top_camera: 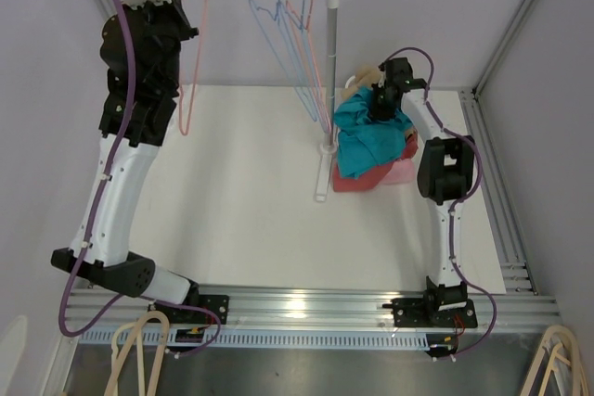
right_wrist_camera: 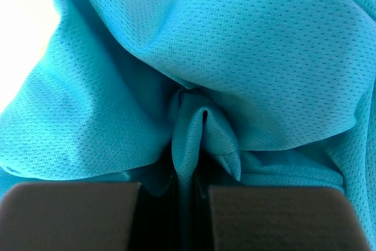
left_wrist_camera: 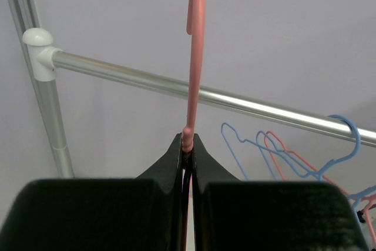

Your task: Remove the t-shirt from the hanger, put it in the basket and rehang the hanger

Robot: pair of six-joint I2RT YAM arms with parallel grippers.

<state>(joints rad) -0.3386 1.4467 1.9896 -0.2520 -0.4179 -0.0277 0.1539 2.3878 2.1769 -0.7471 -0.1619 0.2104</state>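
A teal t-shirt (top_camera: pixel 367 141) lies bunched on a pile of clothes at the right of the table, off any hanger. My right gripper (top_camera: pixel 379 108) is down on it, and the right wrist view shows the jaws (right_wrist_camera: pixel 192 163) shut on a fold of the teal mesh t-shirt (right_wrist_camera: pixel 264 45). The pink hanger (top_camera: pixel 184 122) is bare and is held near the left end of the rail. My left gripper (left_wrist_camera: pixel 187 142) is shut on the hanger's neck (left_wrist_camera: pixel 194 86) just below its hook, which rises past the rail (left_wrist_camera: pixel 235 99).
Several empty blue and pink hangers (top_camera: pixel 288 34) hang near the rail's right end by the upright post (top_camera: pixel 329 71). Red and pink garments (top_camera: pixel 357 183) and a beige cloth (top_camera: pixel 364 76) lie under and behind the t-shirt. Beige hangers (top_camera: pixel 139 350) sit below the near edge.
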